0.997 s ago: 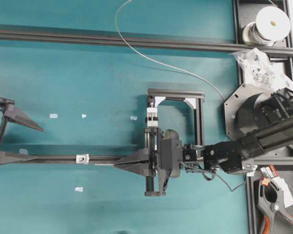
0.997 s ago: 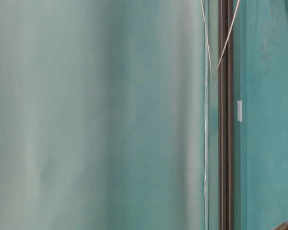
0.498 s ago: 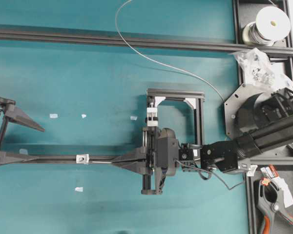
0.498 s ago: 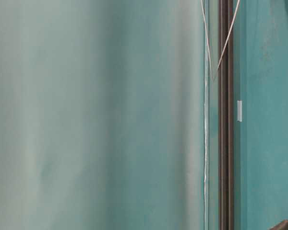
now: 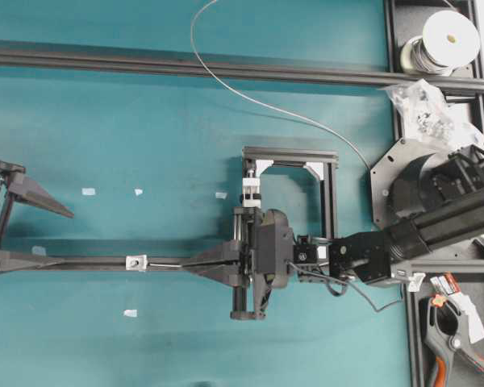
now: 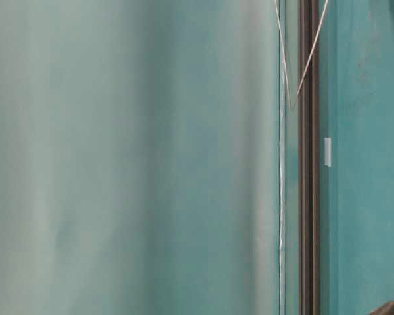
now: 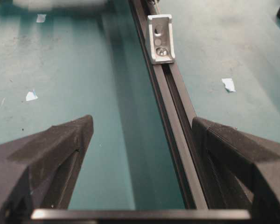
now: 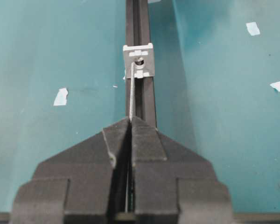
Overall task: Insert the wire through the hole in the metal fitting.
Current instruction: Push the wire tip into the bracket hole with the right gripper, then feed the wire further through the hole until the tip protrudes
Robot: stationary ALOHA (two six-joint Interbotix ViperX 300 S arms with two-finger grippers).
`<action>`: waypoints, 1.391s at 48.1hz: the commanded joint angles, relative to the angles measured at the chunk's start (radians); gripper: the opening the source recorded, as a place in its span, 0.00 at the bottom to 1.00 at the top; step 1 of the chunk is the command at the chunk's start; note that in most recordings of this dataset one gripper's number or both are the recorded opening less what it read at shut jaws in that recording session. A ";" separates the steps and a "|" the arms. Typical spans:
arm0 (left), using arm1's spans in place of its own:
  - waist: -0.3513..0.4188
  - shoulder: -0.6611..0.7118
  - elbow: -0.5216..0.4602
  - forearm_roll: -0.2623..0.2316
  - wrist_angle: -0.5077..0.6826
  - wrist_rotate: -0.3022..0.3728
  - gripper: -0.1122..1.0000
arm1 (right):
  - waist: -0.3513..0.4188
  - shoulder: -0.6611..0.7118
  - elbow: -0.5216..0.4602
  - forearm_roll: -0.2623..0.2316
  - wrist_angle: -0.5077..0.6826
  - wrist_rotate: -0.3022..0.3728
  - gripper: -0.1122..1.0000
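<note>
the overhead view looks straight down on the teal table. the table-level view sits close to the surface, mostly blurred. each wrist view looks close along the black rail toward the metal fitting, from opposite ends.

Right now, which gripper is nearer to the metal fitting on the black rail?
Right. The right gripper, shut on the wire, sits close beside the metal fitting along the rail. The left gripper, open, straddles the rail farther away on the fitting's other side.

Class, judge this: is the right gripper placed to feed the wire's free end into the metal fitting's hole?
Probably yes: the right gripper clamps the wire, whose tip nearly reaches the metal fitting, nothing between.
</note>
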 commanded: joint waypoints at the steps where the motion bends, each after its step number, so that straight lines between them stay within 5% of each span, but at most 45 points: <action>1: -0.002 -0.017 -0.006 -0.002 -0.005 0.002 0.77 | -0.006 -0.012 -0.014 0.000 -0.005 -0.002 0.10; 67: 0.003 -0.017 -0.009 -0.002 0.002 0.006 0.77 | -0.048 0.031 -0.064 -0.014 0.006 -0.006 0.10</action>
